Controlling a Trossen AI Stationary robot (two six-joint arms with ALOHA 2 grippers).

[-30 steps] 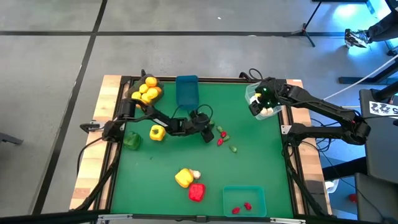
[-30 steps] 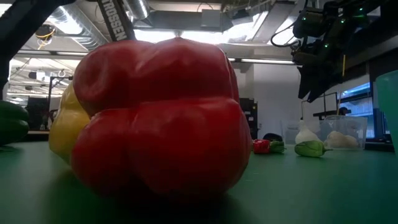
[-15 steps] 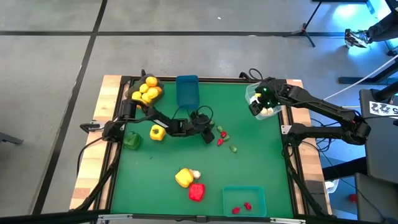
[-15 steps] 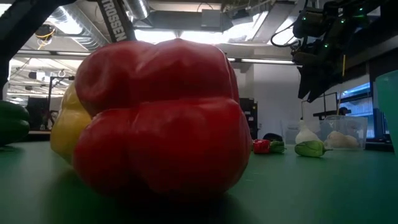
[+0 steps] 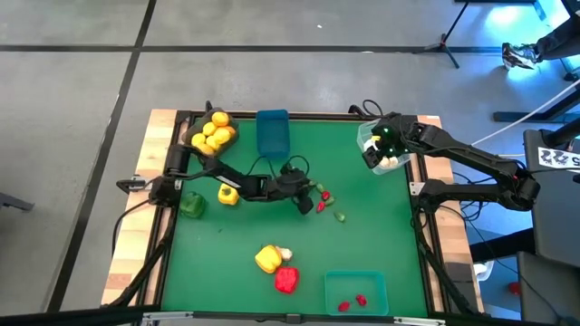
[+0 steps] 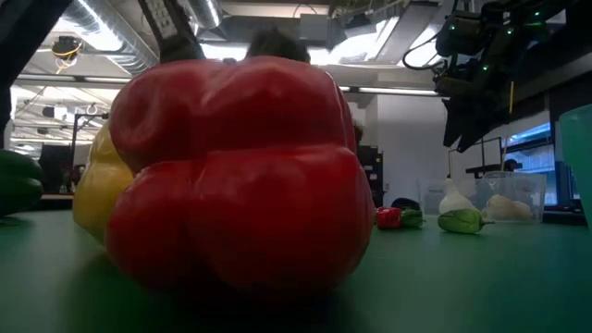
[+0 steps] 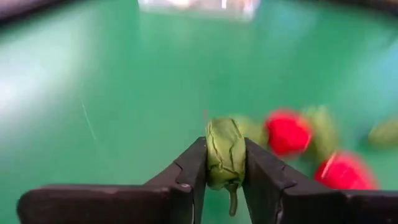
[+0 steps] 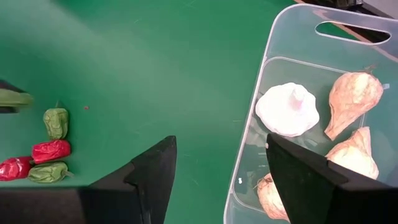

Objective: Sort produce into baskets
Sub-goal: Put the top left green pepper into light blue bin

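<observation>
Green felt table [image 5: 227, 272], catalogued from its left edge. Green bell pepper [image 5: 191, 206] at the rim, unsorted. Dark grey basket [image 5: 207, 120] at the far left corner, yellow-orange fruits [image 5: 213, 133] heaped in it. Blue basket [image 5: 272, 132] beside it. My left gripper [image 7: 225, 171], mid-table, pinches a small green chilli [image 7: 224, 152] between both fingers, clear of the red and green bits [image 5: 324, 201] beside it. Teal basket [image 5: 355, 292] at the near edge holds red bits. My right gripper [image 8: 217, 171] hovers with fingers spread, nothing between them, over the clear basket [image 8: 297, 37] of garlic pieces [image 8: 288, 110].
</observation>
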